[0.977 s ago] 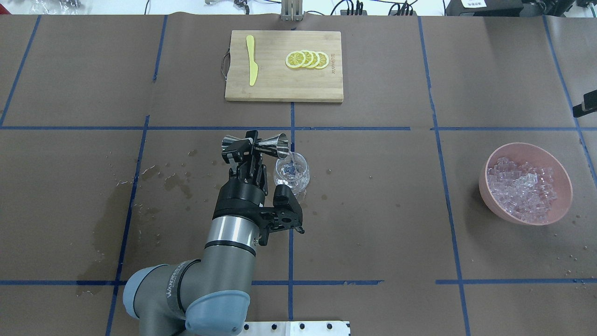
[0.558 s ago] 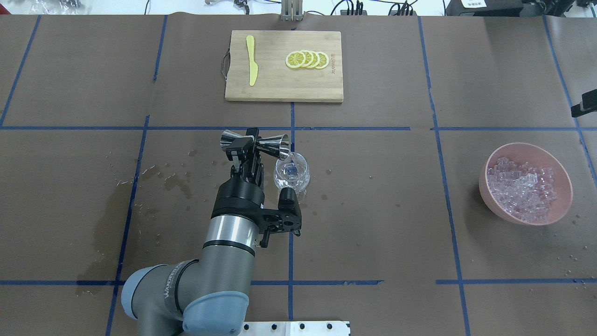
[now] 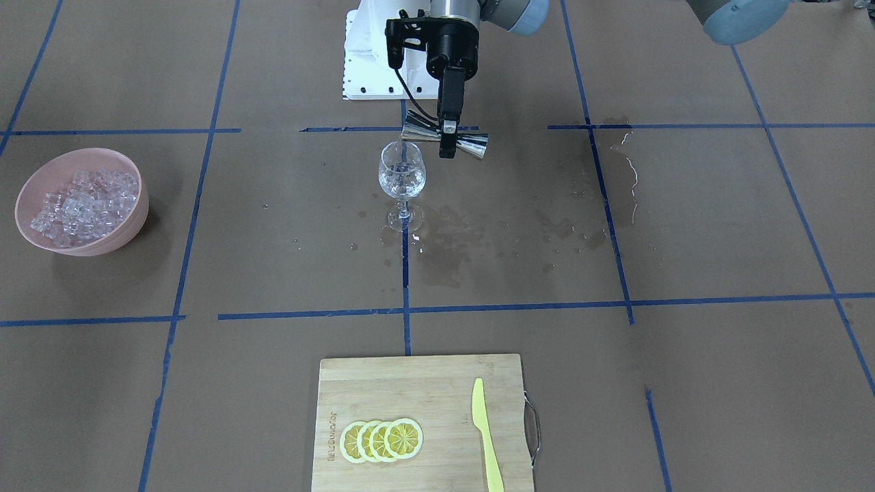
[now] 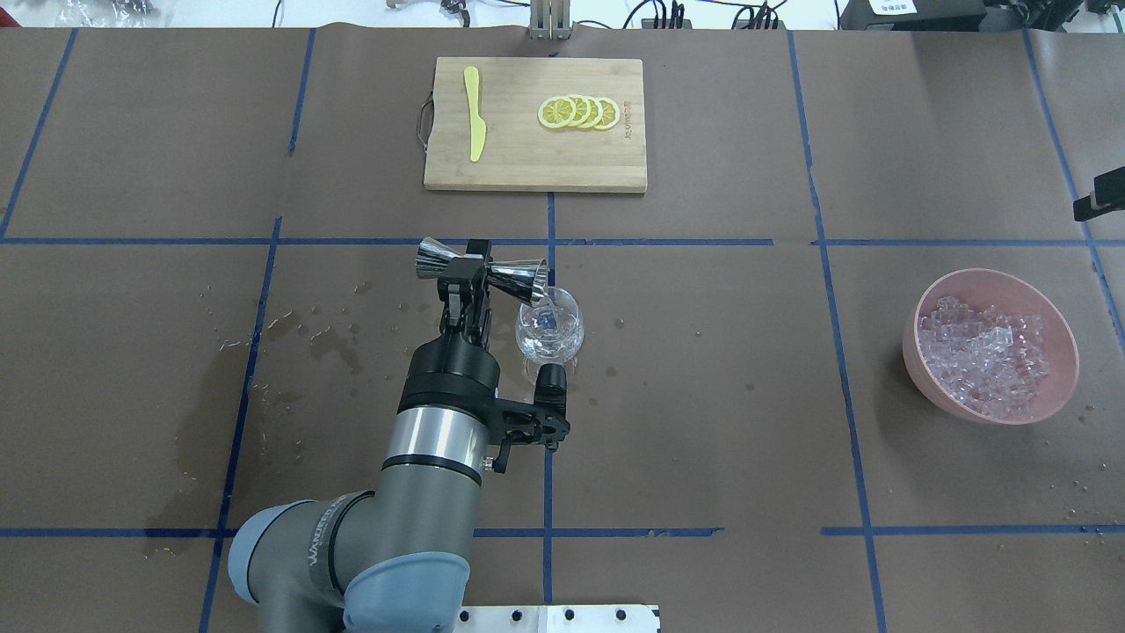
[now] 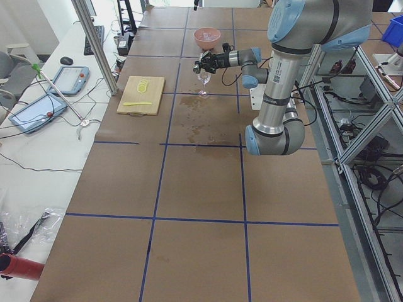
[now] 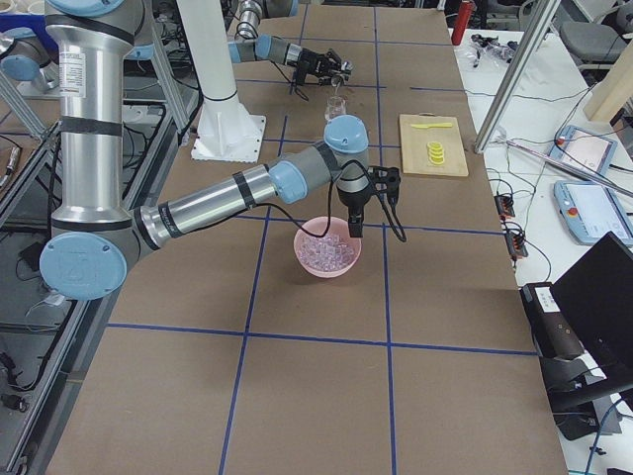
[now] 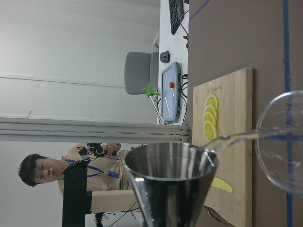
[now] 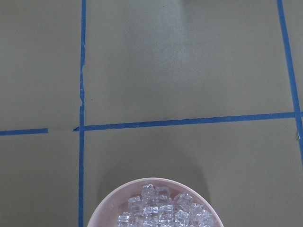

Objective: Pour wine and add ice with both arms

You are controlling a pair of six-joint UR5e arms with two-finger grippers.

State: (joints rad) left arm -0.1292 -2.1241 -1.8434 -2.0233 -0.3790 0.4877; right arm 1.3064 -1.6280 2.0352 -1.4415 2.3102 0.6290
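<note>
Now, left tool (image 4: 479, 264) clenched on tipped jigger (image 4: 520, 274) — mouth over wine glass (image 4: 549, 334) beside it, right tool (image 6: 353, 228) above ice (image 6: 324, 252) — grip impossible to tell.

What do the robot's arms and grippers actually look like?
Both arms, left arm and right arm, are grey tubes with light-blue joint caps and black cables. Each ends in a black two-finger gripper: left gripper, right gripper.

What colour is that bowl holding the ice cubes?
The bowl is pale pink, seen best in the overhead exterior view.
</note>
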